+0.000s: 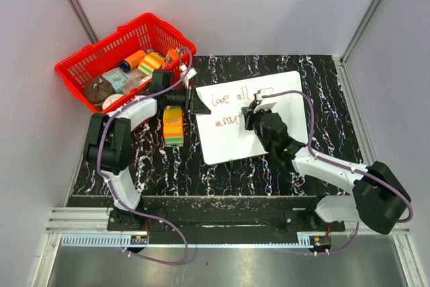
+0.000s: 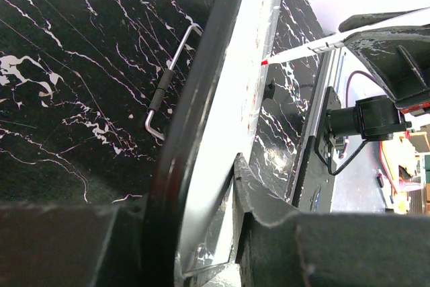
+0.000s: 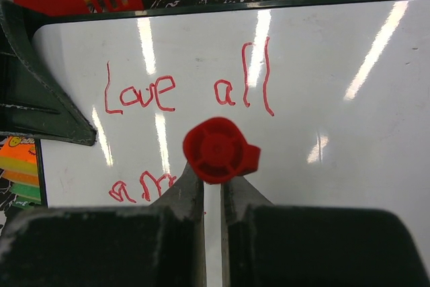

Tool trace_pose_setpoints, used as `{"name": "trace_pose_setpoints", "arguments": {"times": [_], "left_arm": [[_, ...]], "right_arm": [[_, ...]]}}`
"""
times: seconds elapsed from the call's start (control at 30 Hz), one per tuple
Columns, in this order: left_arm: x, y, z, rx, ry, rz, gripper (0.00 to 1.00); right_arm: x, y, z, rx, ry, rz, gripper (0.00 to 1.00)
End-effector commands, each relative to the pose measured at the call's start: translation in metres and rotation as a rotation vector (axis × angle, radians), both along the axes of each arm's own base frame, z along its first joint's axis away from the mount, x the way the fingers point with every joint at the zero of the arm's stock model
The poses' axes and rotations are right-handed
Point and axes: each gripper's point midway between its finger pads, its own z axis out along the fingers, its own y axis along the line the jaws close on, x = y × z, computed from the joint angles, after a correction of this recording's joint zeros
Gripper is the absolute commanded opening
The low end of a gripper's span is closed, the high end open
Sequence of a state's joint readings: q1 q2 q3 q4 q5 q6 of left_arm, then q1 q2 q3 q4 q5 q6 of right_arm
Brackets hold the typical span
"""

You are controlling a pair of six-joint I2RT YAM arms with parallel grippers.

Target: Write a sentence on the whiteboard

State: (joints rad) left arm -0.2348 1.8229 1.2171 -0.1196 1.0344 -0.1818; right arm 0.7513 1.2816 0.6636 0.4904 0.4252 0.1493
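1. Surface: the tabletop (image 1: 322,99) is black with white marble-like veining. A metal rail (image 1: 201,223) runs along its near edge, on the near side of the whiteboard (image 1: 222,142).
2. Room: plain pale grey walls (image 1: 269,5) stand behind the whiteboard and to both sides of it.
3. The whiteboard sits at the middle of the tabletop, slightly skewed. Its face shows streaks of glare in the right wrist view.
4. The sentence (image 3: 168,92) is in red handwriting on the left half of the whiteboard. The upper line reads "Love all". The lower line begins "ar"; the rest is hidden.
5. The left gripper (image 1: 196,103) is at the whiteboard's left edge, with its fingers pressed onto the dark rim from both sides.
6. The right gripper (image 1: 259,115) is over the whiteboard's middle, pinching a white pen (image 3: 218,151) with a red cap. The pen's red tip meets the board face.
7. A red basket (image 1: 87,65) of assorted items stands beyond the whiteboard's far left corner.
8. A striped block (image 1: 173,126) lies just left of the whiteboard.
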Motion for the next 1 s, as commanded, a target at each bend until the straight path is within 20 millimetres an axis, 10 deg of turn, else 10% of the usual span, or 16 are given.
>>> {"name": "trace_pose_setpoints", "arguments": {"times": [0.0, 0.5, 0.97], "left_arm": [[0.064, 0.03, -0.046, 0.32, -0.355, 0.134, 0.0], [0.064, 0.03, -0.047, 0.324, -0.353, 0.135, 0.0], [0.062, 0.028, -0.048, 0.328, -0.353, 0.128, 0.0]], "right_arm": [[-0.003, -0.004, 0.001, 0.018, 0.006, 0.0, 0.0], [-0.017, -0.009, -0.02, 0.005, 0.06, 0.025, 0.0], [0.001, -0.003, 0.009, 0.024, -0.004, -0.012, 0.0]]}}
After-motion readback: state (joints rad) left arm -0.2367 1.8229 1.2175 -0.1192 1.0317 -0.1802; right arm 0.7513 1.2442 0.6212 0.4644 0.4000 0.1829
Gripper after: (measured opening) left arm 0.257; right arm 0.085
